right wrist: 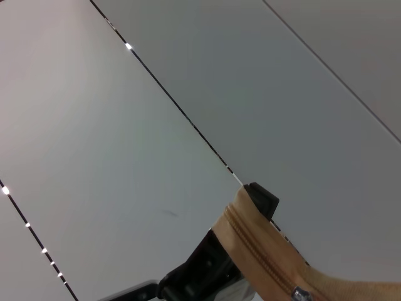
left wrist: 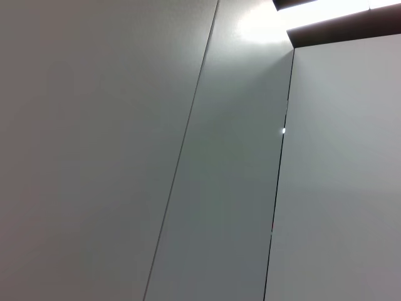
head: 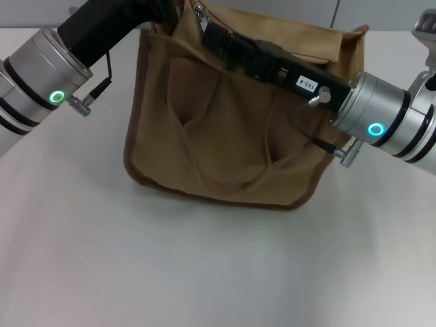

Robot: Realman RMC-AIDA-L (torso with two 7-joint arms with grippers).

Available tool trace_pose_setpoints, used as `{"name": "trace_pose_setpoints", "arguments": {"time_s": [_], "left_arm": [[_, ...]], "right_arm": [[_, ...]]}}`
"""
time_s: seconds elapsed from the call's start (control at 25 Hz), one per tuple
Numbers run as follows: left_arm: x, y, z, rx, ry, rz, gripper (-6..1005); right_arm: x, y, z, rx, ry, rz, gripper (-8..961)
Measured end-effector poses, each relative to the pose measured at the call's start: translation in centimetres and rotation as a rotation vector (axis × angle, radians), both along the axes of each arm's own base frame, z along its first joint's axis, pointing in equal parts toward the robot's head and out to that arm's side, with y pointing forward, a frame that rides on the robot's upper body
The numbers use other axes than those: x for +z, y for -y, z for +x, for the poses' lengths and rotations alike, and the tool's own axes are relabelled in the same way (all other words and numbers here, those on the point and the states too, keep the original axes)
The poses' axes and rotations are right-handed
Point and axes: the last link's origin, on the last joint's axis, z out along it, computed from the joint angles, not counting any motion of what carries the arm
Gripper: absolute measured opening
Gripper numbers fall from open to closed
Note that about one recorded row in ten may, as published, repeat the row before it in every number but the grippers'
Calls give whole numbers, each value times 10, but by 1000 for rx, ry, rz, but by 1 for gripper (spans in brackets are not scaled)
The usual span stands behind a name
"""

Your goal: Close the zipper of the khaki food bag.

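On the white table point(head: 204, 272), slightly toward the far edge of the head view, stands the khaki food bag point(head: 225, 129), upright, with brown piping along its lower edge and 1 looped handle hanging flat against the near face. Both arms reach to the bag's top from opposite sides. Left arm: its silver wrist with a green ring light lies at the view's left, and its black forearm runs up to the bag's top left corner, where the left gripper point(head: 172, 9) is cut off by the frame edge; whether its fingers are open or closed cannot be told. Right arm: its silver wrist with a cyan ring light sits at the bag's right side, and the black body of the right gripper point(head: 208, 28) extends across the top opening toward the left corner; its fingertips are hidden against the fabric, so their spread cannot be told. The right wrist view shows a tan strip bearing the zipper point(right wrist: 266, 263), with a small silver metal piece near the lower edge and a black gripper part touching the strip's end. The left wrist view shows only pale panels with seams.
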Motion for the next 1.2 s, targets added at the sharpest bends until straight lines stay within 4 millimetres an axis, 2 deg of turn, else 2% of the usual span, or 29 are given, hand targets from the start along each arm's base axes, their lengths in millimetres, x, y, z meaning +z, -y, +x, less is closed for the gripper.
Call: {"name": "trace_pose_setpoints", "arguments": {"time_s": [0.12, 0.28, 0.76, 1.0, 1.2], "left_arm": [[0, 0, 0, 2, 1, 0, 16], [1, 1, -3, 13, 11, 7, 16], [7, 6, -18, 61, 23, 33, 16], [9, 8, -23, 74, 18, 38, 16], [10, 8, -26, 89, 23, 44, 17]], "right_arm": [[0, 0, 2, -5, 0, 1, 1], [1, 1, 6, -20, -1, 7, 0], [8, 14, 40, -103, 9, 43, -3], [14, 25, 63, -156, 11, 63, -2], [25, 39, 90, -216, 20, 104, -2]]}}
